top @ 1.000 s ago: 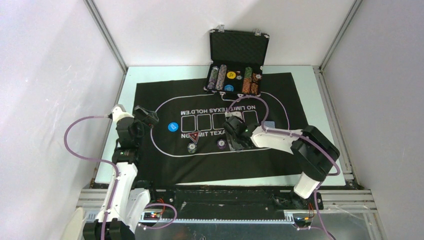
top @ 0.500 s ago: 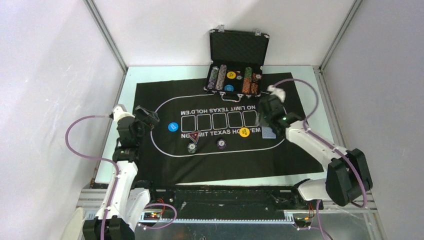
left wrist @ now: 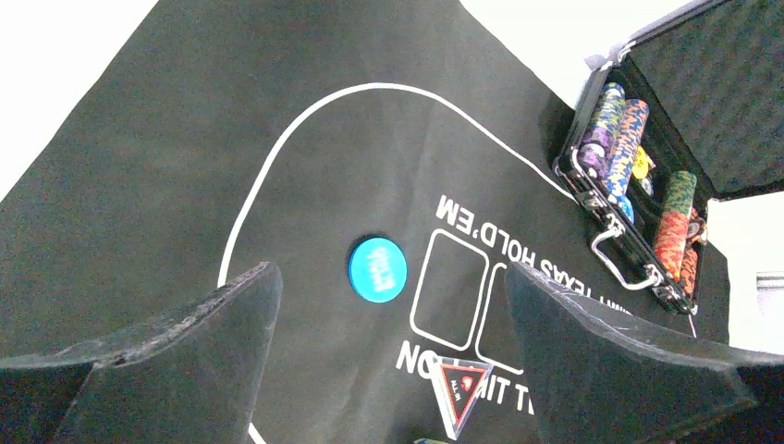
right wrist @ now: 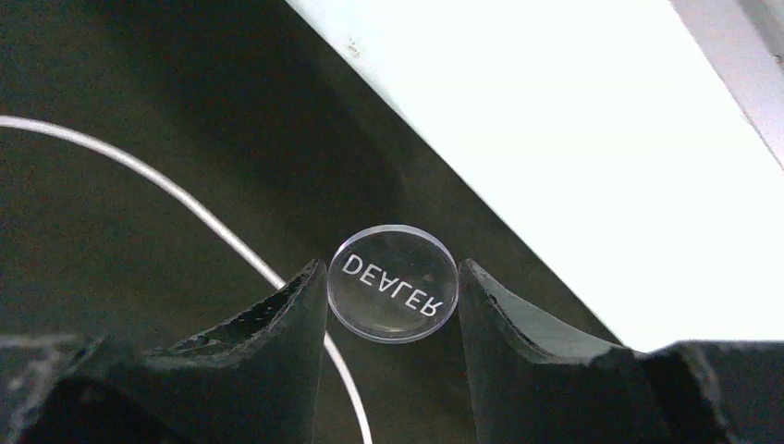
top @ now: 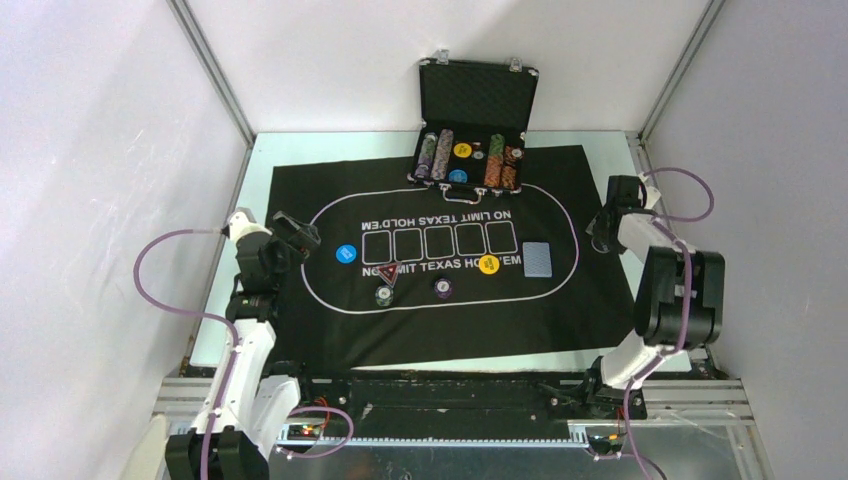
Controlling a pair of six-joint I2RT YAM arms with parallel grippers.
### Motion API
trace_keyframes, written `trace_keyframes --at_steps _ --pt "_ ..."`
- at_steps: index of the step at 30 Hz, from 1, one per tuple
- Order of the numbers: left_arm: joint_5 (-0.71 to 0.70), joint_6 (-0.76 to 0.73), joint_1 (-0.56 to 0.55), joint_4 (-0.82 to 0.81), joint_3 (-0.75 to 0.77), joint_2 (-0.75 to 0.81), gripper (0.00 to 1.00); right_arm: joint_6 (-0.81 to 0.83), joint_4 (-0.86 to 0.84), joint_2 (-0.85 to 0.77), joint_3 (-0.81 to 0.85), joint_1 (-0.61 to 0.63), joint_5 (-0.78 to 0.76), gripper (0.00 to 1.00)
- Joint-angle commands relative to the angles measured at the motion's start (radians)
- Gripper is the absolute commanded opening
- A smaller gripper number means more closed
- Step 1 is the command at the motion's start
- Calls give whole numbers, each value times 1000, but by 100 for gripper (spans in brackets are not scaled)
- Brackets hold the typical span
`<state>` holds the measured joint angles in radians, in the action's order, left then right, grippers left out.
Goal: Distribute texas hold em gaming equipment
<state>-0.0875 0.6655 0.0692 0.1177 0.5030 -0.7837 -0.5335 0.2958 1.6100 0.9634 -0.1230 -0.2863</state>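
Clear plastic forms the round dealer button (right wrist: 393,284), which is pinched edge to edge by the right end effector (right wrist: 392,277). Its fingers (right wrist: 287,319) are drawn close together and clamped on the disc over the right border of the black felt mat (top: 420,325), beside the pale tabletop (top: 610,150). The left end effector (left wrist: 391,276) is spread wide and holds nothing above the mat's left end, with a blue button (left wrist: 377,269) lying flat on the felt ahead of it. A yellow button (top: 488,264), a blue-backed card deck (top: 538,260), a dark chip (top: 384,295) and a purple chip (top: 443,288) lie inside the white oval.
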Motion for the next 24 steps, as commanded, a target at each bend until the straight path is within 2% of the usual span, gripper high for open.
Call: trace_keyframes --at_steps 1,9,13,15,16,17,19,20,21,24 --pt "29 3 -4 -28 34 -2 98 20 -19 110 108 -12 21 29" --pt "43 5 -4 -34 33 -12 98 58 8 206 172 -33 83 38" --pt "42 5 -4 -30 34 -14 98 83 -3 221 172 -31 109 47" --pt "43 5 -4 -28 35 -14 98 93 -4 219 172 -25 114 58" --pt "43 4 -5 -28 37 -16 98 92 -3 217 171 -22 103 68" --pt "42 4 -4 -26 37 -16 98 93 -4 210 172 -17 99 72" --pt "40 3 -4 -26 38 -20 98 101 -10 201 171 -6 94 89" --pt "40 3 -3 -24 39 -26 98 109 -13 197 170 -2 90 94" --pt "40 3 -3 -22 43 -28 98 112 -19 187 166 10 84 98" --pt "34 -3 -4 -6 53 -52 98 132 -41 156 150 52 33 99"
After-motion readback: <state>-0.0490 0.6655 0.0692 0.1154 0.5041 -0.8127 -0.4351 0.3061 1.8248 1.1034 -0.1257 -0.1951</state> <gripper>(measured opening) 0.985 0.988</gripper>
